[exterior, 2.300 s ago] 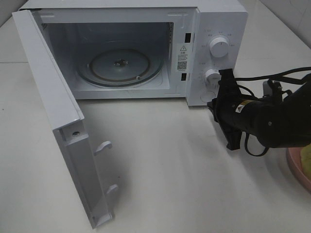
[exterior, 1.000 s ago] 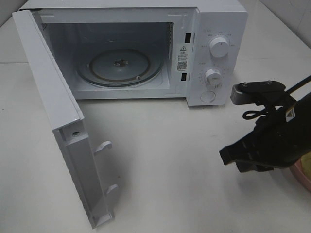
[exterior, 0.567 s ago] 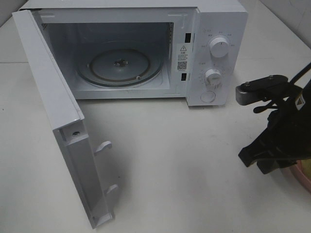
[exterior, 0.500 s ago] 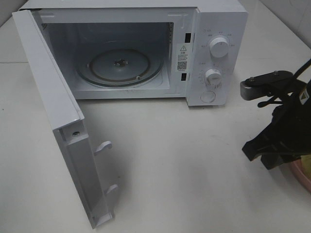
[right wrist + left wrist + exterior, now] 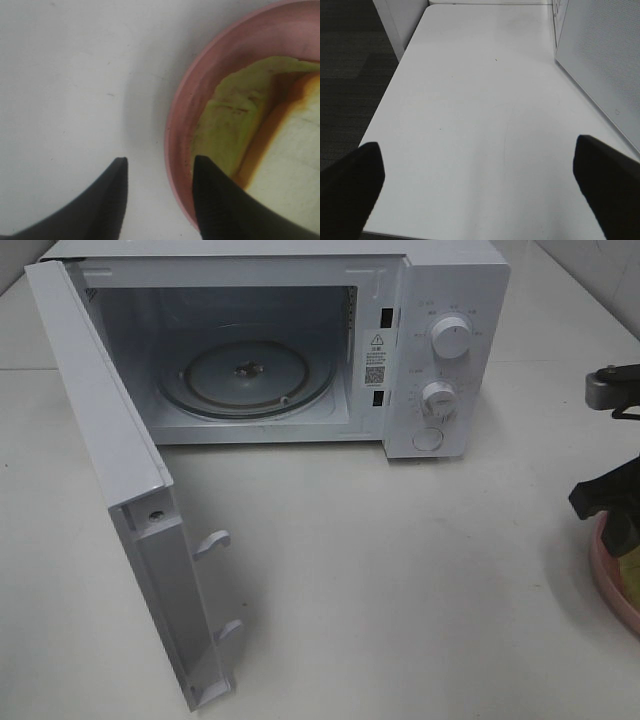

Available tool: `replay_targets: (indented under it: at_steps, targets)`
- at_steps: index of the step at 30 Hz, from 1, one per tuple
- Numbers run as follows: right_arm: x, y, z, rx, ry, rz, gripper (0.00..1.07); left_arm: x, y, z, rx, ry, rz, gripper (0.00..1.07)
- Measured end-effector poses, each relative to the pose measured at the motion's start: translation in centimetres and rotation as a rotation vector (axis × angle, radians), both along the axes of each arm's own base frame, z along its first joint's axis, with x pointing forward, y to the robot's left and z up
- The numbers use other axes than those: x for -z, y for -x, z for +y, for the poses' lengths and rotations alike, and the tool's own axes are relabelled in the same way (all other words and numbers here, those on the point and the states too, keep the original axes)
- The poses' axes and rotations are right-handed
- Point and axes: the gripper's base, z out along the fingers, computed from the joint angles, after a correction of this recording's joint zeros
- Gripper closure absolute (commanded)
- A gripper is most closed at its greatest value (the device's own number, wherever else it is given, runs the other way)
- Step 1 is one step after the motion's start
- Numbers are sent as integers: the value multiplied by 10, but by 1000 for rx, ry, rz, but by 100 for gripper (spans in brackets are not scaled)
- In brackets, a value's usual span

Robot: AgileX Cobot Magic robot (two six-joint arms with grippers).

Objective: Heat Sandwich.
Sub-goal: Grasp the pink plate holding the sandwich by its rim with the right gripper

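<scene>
Right gripper (image 5: 159, 165) jaws apart, straddling the plate (image 5: 177, 125) rim at bench's right edge; sandwich (image 5: 230, 120) lies on it. Pinch rim squarely, lift level into open microwave (image 5: 440, 300). Left gripper (image 5: 477, 150) spread wide, idle.

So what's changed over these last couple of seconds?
The right gripper swung away from the dials of the microwave, rightward to the pink plate, and its jaws opened astride the rim; it holds nothing. The door stayed open, the sandwich on the plate.
</scene>
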Motion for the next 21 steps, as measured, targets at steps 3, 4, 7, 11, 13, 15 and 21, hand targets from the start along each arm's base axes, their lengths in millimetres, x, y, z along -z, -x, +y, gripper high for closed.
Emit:
replay_targets:
  at_steps: [3, 4, 7, 11, 13, 15, 21]
  targets:
    - [0, -3, -8, 38, 1, -28, 36, 0, 0, 0, 0, 0, 0, 9]
    - [0, -3, -8, 38, 1, -28, 36, 0, 0, 0, 0, 0, 0, 9]
    - [-1, -6, -9, 36, 3, -58, 15, 0, 0, 0, 0, 0, 0, 9]
    - [-1, -8, -10, 29, 9, -84, 12, 0, 0, 0, 0, 0, 0, 9]
    - [0, -10, -10, 30, 8, -91, 14, 0, 0, 0, 0, 0, 0, 9]
    - [2, -11, -9, 34, 7, -87, 14, 0, 0, 0, 0, 0, 0, 9]
    - [19, -17, -12, 90, 34, -34, 15, 0, 0, 0, 0, 0, 0, 9]
